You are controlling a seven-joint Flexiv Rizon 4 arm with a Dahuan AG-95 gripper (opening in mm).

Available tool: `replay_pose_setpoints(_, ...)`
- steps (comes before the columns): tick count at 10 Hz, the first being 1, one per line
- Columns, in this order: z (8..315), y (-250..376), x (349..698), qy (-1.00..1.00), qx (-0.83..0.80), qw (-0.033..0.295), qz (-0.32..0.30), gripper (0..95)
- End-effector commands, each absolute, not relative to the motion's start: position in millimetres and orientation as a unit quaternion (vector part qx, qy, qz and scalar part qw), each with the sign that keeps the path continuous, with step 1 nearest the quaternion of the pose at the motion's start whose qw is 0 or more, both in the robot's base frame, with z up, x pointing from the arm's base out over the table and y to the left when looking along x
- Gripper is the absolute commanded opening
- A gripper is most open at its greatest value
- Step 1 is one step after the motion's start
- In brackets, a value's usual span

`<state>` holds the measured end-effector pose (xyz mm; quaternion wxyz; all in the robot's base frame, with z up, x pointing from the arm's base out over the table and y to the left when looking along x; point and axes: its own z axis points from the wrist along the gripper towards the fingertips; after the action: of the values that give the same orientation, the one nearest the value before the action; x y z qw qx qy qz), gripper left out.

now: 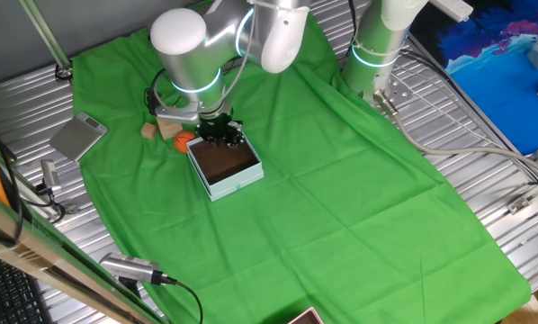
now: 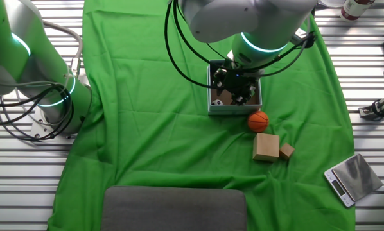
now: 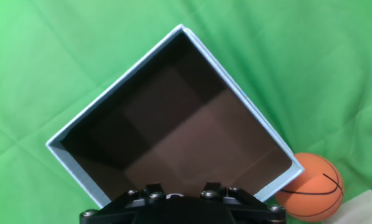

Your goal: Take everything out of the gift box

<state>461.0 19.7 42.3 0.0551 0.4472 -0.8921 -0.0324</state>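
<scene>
A green cloth (image 1: 323, 207) is spread over the table, and the box (image 1: 225, 167) is set on it near the middle, open side up. In the hand view the box (image 3: 173, 118) is seen from above: pale blue walls and a dark brown floor, with nothing lying on the part of the floor that shows.

The gripper (image 2: 238, 86) is held over the edge of the box nearest the basketball, its black fingers reaching down toward the box. Something pale with dark marks is glimpsed at the fingertips in the other fixed view, but it is too small and too hidden to be named. The jaws are partly open: in the hand view the two black fingers are seen at the bottom edge, with a gap between them.

The basketball (image 2: 258, 120) is lying on the cloth just outside the box, close against a corner. In the hand view the basketball (image 3: 310, 186) is seen beside the box's lower right corner. Near it, 2 wooden blocks are resting on the cloth: a larger block (image 2: 266, 147) and a small block (image 2: 286, 151) just beside it. A grey scale (image 2: 352, 179) is placed off the cloth, on the metal table.
</scene>
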Motion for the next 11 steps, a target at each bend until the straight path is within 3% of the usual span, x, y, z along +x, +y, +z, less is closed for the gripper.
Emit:
replay_pose_setpoints(1, 41.2, 20.5, 461.2, -0.889, 0.454, 0.059, -0.033, 38.0)
replay_pose_setpoints(11, 41.1, 20.7, 461.2, -0.899, 0.433, 0.062, -0.032, 38.0)
